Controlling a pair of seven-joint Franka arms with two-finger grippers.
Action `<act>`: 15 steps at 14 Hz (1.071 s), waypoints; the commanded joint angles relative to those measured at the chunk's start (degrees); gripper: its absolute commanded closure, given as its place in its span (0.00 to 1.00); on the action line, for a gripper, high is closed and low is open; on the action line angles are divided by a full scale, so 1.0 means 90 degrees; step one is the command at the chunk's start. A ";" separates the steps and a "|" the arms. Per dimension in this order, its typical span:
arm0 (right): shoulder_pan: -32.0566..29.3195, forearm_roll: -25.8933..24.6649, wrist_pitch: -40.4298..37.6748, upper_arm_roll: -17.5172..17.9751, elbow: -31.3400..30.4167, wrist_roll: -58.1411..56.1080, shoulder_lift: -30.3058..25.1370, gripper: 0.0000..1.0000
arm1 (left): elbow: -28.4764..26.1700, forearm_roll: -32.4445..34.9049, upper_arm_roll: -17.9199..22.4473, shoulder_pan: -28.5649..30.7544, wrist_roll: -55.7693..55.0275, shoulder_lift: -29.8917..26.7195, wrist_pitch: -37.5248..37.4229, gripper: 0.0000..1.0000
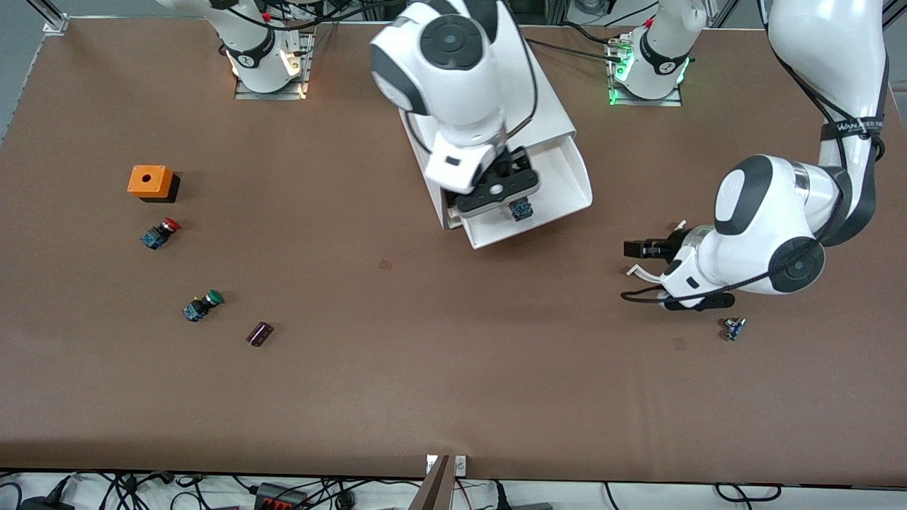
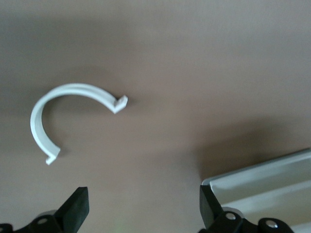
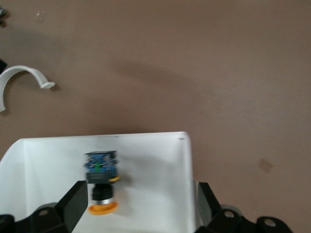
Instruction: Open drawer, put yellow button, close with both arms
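The white cabinet point(image 1: 554, 122) stands mid-table near the robots' bases. Its top drawer point(image 1: 570, 185) is pulled out toward the front camera. The yellow button point(image 1: 521, 210) lies on its side on the drawer floor, and the right wrist view shows its yellow cap point(image 3: 101, 208) and bluish base. My right gripper point(image 1: 504, 197) hangs over the drawer, open point(image 3: 141, 194), with the button well below the fingers and not gripped. My left gripper point(image 1: 635, 249) is open point(image 2: 143, 199) and empty, well above the table beside the drawer, whose corner point(image 2: 262, 180) shows in the left wrist view.
A white C-shaped clip point(image 1: 641, 271) point(image 2: 63, 111) lies on the table by the left gripper. An orange box point(image 1: 150, 181), a red-capped button point(image 1: 160, 233), a green-capped button point(image 1: 203, 305) and a small dark part point(image 1: 259, 333) lie toward the right arm's end. A small part point(image 1: 733, 328) lies near the left arm.
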 commanded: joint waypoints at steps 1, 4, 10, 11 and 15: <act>-0.0704 0.0014 -0.0456 0.0091 -0.0004 -0.0009 -0.0180 0.00 | 0.1440 0.0181 -0.0024 0.0030 0.0062 0.0952 0.0147 0.00; -0.1456 -0.0015 -0.0622 0.0101 -0.0159 -0.0146 -0.0181 0.00 | 0.1367 0.0258 -0.0014 -0.0106 -0.0432 0.0974 0.0236 0.00; -0.2727 -0.0084 -0.1071 0.0043 -0.0365 -0.1415 -0.0181 0.00 | 0.0051 0.0366 -0.0190 -0.0829 -0.2475 0.0244 0.1269 0.00; -0.2873 -0.0094 -0.1140 0.0033 -0.0365 -0.1387 -0.0190 0.00 | -0.0310 0.0366 -0.0296 -0.0897 -0.2660 0.0058 0.1571 0.00; -0.3450 -0.0026 -0.1696 0.0013 -0.0356 -0.1416 -0.0190 0.00 | -0.1366 0.0366 -0.0395 -0.1394 -0.3451 -0.0548 0.2229 0.00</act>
